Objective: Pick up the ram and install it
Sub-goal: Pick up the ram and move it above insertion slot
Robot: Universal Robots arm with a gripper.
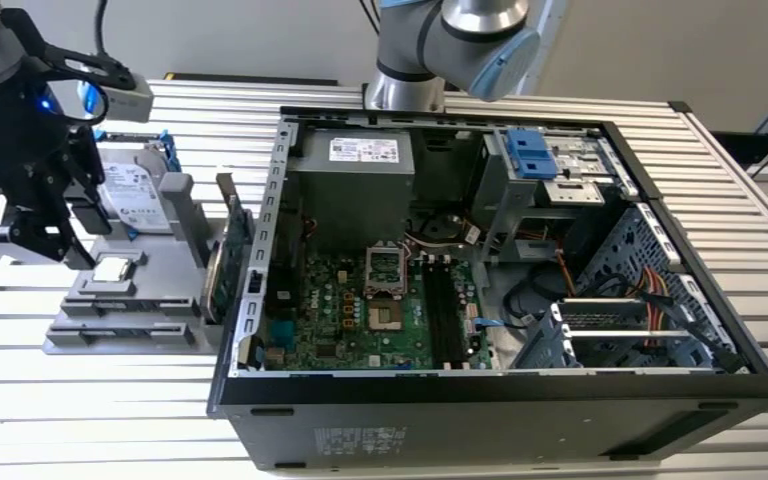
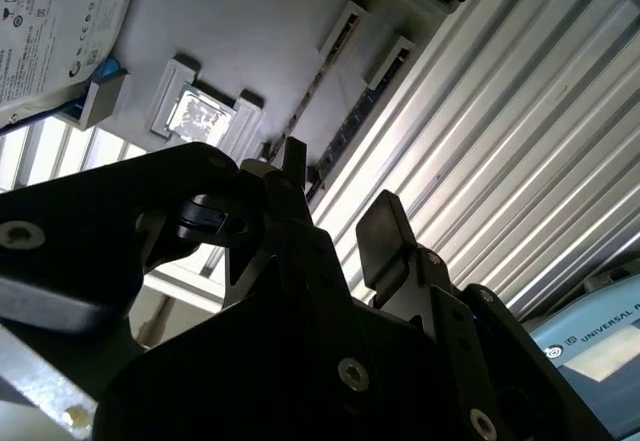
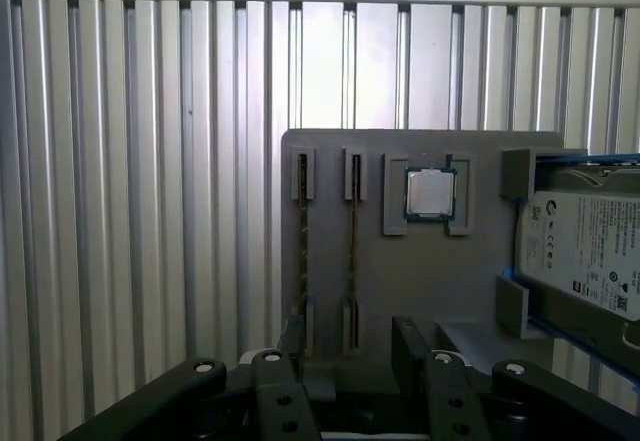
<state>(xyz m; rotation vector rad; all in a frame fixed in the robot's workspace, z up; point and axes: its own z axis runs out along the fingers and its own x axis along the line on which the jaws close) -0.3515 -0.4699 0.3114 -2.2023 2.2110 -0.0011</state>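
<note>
Gripper [image 3: 350, 346] poised above the grey parts tray [image 3: 420, 281] on the ribbed table [image 1: 91, 420], at the exterior view's left. The fingers [image 3: 408, 339] stand apart with a clear gap between them and hold nothing. The ram [image 3: 354, 251] stands on edge in a slot of the tray, with a second stick [image 3: 303, 251] in the slot just beside it. A processor chip [image 3: 430, 193] and the hard drive [image 3: 585, 251] lie further along the same tray.

The step in hand appears to be the approach to the grasp. It is likely done well by keeping the ram centred in the gap, one finger to each flat face. The descent should be straight, so that the neighbouring stick is not caught.

The first wrist view supplies the line-up of the fingers with the ram's slot. The second wrist view supplies the gap between the fingers seen from close behind. The exterior view adds the open computer case [image 1: 491, 420] and its long black memory slots [image 1: 444, 310], well apart from the tray. A green card [image 1: 231, 255] stands on edge between them.
</note>
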